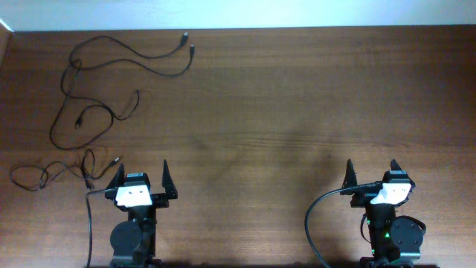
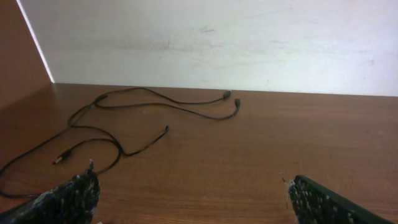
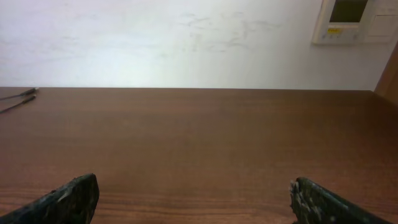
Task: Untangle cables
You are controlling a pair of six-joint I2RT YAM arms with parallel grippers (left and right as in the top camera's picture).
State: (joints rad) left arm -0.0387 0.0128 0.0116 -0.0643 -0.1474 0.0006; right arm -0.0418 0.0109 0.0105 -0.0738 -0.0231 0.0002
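Brown wood makes up the table (image 1: 282,112), which fills the overhead view, with a white wall (image 2: 249,37) along its far edge. Two black robot arms sit at the near edge, well apart, one on the left and one on the right.

The left gripper (image 1: 142,176) has its two fingers spread wide with nothing between them. Its wrist view shows only bare wood in the gap. The right gripper (image 1: 372,174) is spread just as wide and also holds nothing. A thick black arm cable (image 1: 311,216) arcs out beside the right arm, and a second arm cable (image 1: 90,223) runs down beside the left arm.

The cables (image 1: 76,67) are thin and black. They lie loose and wavy on the far-left part of the table, and no gripper is holding them. A larger run of loops stretches from near the wall down the left side, crossing itself in a few places. Two small plugs (image 1: 186,35) at its ends lie close together near the wall. A smaller wavy cord (image 1: 53,167) lies near the left gripper, on its left side; whether it touches the finger cannot be told.

A pale wall panel (image 3: 348,22) shows at the top right of the right wrist view.
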